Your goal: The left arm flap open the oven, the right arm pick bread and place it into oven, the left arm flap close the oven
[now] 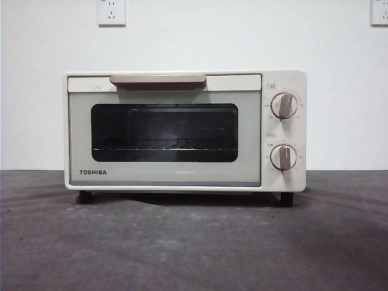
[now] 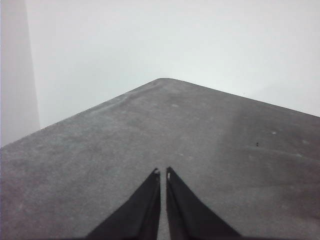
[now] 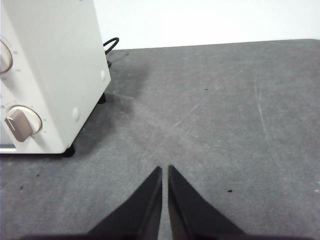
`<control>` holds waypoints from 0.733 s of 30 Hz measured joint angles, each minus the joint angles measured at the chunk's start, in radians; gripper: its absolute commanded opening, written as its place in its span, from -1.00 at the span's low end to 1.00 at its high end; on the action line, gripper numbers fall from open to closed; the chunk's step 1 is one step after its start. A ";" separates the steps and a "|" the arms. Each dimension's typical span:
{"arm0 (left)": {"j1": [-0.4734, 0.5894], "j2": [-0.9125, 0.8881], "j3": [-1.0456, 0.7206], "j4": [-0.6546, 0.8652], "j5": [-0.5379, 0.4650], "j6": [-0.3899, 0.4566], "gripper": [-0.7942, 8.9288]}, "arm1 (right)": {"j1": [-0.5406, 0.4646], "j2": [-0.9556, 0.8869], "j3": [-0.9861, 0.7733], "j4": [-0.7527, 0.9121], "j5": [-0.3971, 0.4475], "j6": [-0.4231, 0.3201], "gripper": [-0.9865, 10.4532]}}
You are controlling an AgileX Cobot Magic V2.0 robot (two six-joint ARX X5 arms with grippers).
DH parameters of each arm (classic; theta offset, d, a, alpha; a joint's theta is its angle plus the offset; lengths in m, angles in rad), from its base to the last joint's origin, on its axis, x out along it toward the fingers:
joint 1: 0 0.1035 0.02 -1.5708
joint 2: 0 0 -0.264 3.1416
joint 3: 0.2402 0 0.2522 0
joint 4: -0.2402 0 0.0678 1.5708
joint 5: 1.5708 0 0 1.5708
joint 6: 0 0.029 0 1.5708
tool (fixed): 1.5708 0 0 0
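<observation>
The cream-white TOSHIBA oven (image 1: 185,130) stands on the grey table with its drop-down door shut. The beige bar handle (image 1: 157,79) runs along the door's top and two round knobs (image 1: 284,105) sit on its right. Through the dark window I see the wire rack (image 1: 163,145) with nothing on it. The oven's right side also shows in the right wrist view (image 3: 60,70). The bread is out of view. My left gripper (image 2: 163,172) is shut above bare table. My right gripper (image 3: 164,168) is shut above the table, to the right of the oven.
The grey table (image 1: 194,242) ends at a corner (image 2: 162,80) before a white wall. A black power cord (image 3: 111,46) runs behind the oven. Two wall sockets (image 1: 111,12) sit high on the wall.
</observation>
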 measured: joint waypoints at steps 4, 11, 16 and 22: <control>0.000 0.000 0.000 0.002 0.029 -0.027 -0.79 | 0.000 0.000 0.000 -0.001 -0.001 0.031 -0.80; -0.003 0.037 0.015 -0.013 0.309 -0.167 -0.80 | 0.008 0.020 0.040 -0.007 -0.002 0.157 -0.81; -0.023 0.145 0.087 -0.041 0.400 -0.309 -0.80 | 0.037 0.061 0.101 0.024 -0.003 0.261 -0.81; -0.049 0.327 0.268 -0.053 0.499 -0.352 -0.80 | 0.066 0.172 0.260 0.017 -0.031 0.299 -0.81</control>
